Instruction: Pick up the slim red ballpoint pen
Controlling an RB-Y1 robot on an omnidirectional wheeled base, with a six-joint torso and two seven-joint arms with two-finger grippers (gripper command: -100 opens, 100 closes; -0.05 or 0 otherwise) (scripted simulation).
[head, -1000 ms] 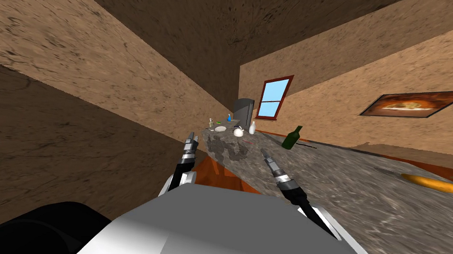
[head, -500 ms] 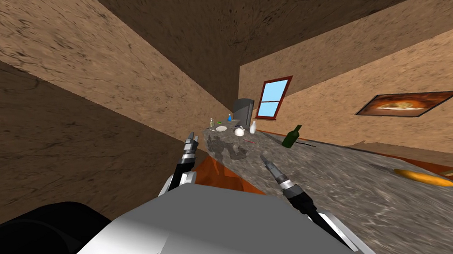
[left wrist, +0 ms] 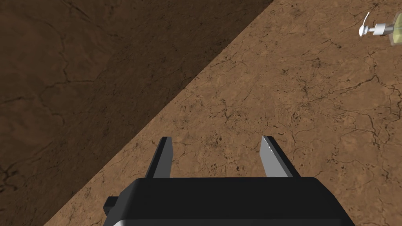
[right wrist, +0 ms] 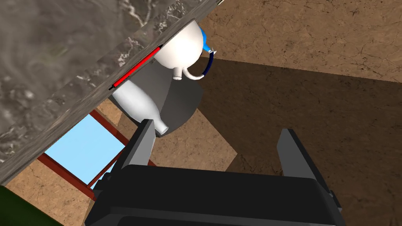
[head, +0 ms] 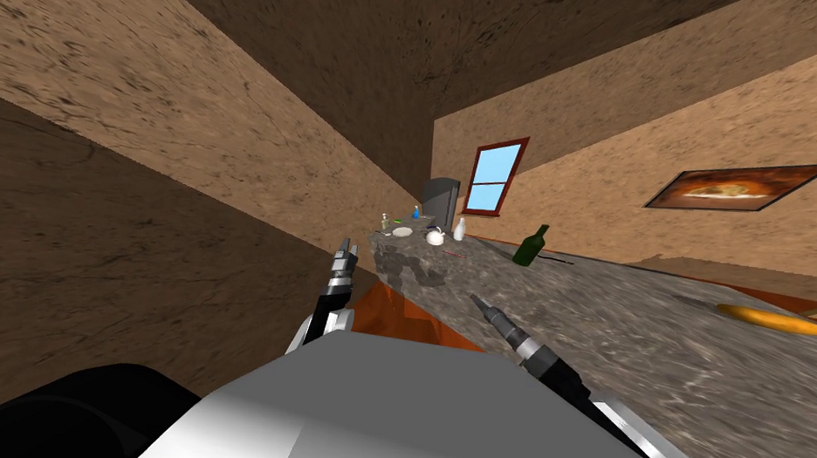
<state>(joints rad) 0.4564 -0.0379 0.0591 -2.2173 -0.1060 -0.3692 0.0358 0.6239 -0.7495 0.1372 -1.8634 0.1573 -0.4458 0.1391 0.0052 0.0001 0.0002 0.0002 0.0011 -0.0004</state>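
Your right gripper (head: 479,302) has slid back a little toward your body over the last second. In the head view it now sits lower over the grey speckled stone counter (head: 636,356) than it did before. The whole head view has also shifted a tiny bit, so your body or head moved too. The things on the counter did not move by themselves.

The thin red pen (head: 454,254) lies flat at the far end of the counter. It is just beside the round white teapot (head: 434,236) and near the white bottle with a narrow neck (head: 459,230). The dark green glass bottle (head: 530,244) stands further off to the side. The pen is well ahead of your right gripper, with bare counter between them.

Your right gripper's two fingers are spread wide and hold nothing. In the right wrist view the pen (right wrist: 136,66) shows as a red line, off to one side of the gap, so that hand is pointed roughly toward it. Your left gripper (head: 343,252) hangs off the edge of the counter, by the brown wall. Its fingers are spread apart too, and it holds nothing.

So I think the pull-back took you no closer. You have a long reach forward to do before you can close on the pen.
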